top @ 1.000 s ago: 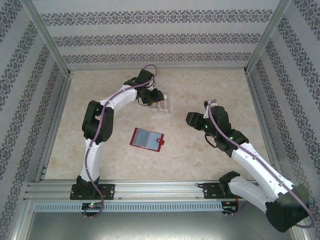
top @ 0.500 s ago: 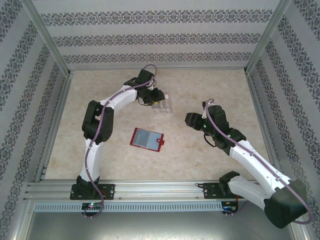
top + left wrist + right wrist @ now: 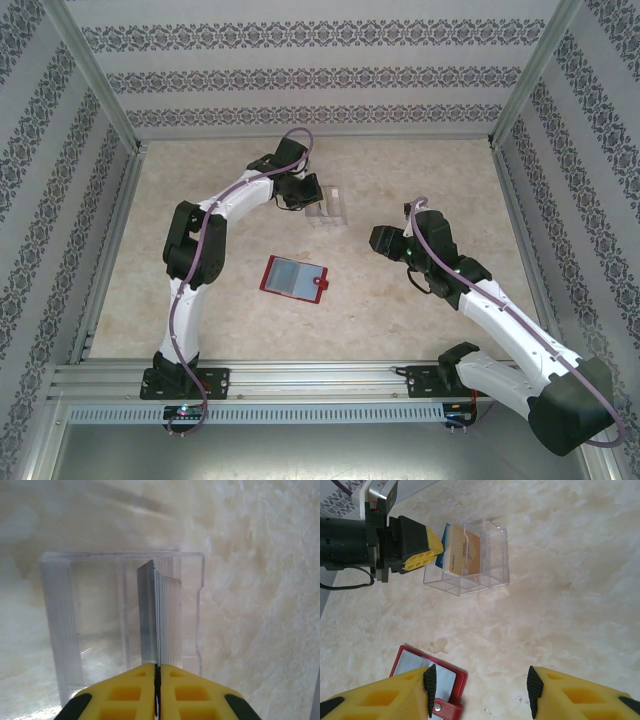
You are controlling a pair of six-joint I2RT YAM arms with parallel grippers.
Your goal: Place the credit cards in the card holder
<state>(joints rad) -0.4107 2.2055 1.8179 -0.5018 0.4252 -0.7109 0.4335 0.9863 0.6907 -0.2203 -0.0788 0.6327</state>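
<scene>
Left hand (image 3: 308,194): clenched on the credit cards (image 3: 462,555). The left wrist view has the two yellow fingers (image 3: 125,695) pressed together on the near edge of the credit cards (image 3: 160,615), which stand on edge inside the clear case (image 3: 60,620). From the right wrist view, the left hand (image 3: 436,550) reaches in from the left side of the clear case (image 3: 492,567). A tan card face is turned outward with a blue card behind it. The number of cards gripped cannot be determined.

Clear case (image 3: 331,212): upright on the tabletop (image 3: 420,170), open side up, with internal dividers.

Card holder (image 3: 295,277): open and flat on the tabletop, well apart from the clear case, on the side toward the arm bases and slightly left of it. Grey-blue pockets face up, and the red snap tab (image 3: 322,285) extends to its right. No card is seen in it.

Right hand (image 3: 378,240): released, with its fingers apart and nothing between them. It is to the right of the clear case, well apart from it. In its own wrist view, the right hand (image 3: 480,690) has the corner of the card holder (image 3: 447,680) beside its left finger.
</scene>
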